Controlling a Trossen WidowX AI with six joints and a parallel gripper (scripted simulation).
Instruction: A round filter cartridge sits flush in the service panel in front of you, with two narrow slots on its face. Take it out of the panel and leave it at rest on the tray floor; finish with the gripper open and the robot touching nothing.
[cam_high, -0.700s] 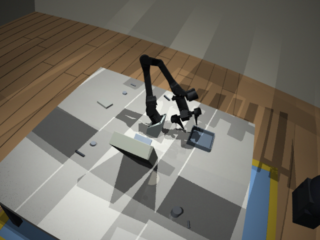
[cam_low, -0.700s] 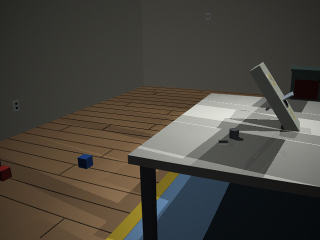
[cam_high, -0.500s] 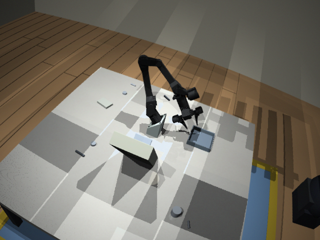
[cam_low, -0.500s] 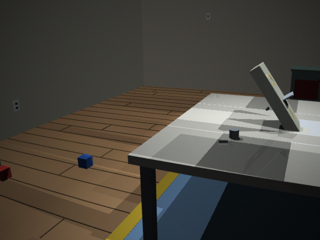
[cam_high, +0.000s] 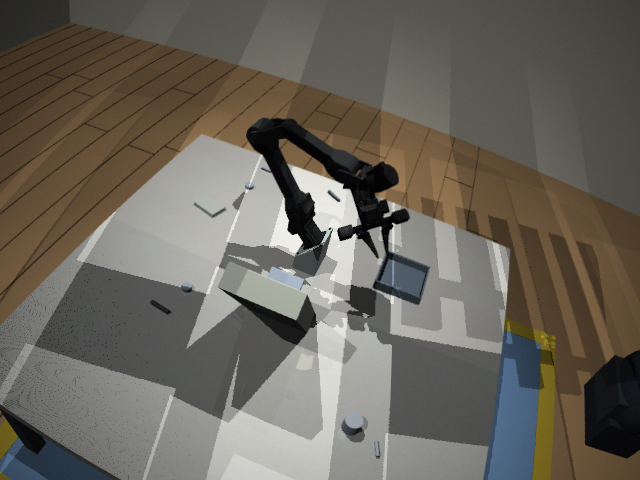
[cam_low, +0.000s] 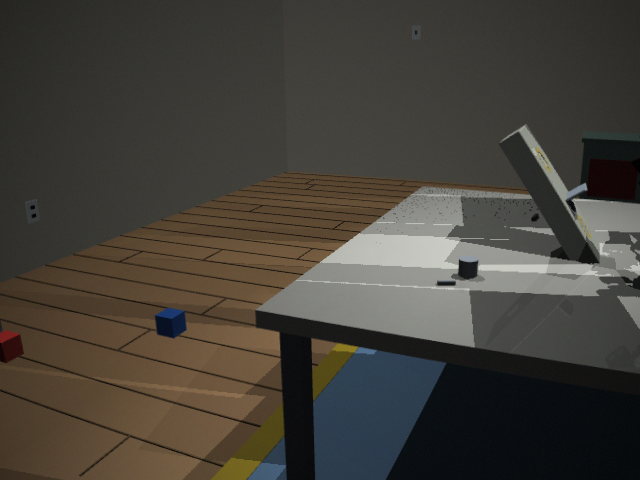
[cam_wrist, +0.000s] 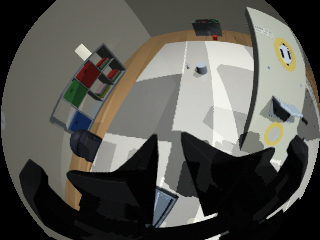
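The grey service panel stands slanted on the table. In the wrist view its face carries a round white cartridge with a yellow ring and two dark slots, sitting flush in the panel. Below it are a blue-grey flap and a second yellow ring. The dark square tray lies to the right of the panel; a corner of it shows between the fingers in the wrist view. My gripper hangs just above the tray's near-left edge, fingers drawn close together with nothing between them, well away from the panel face.
The arm's base block stands behind the panel. A small cylinder, a dark bar, a flat plate and a small disc lie about the table. Blue and red cubes lie on the floor.
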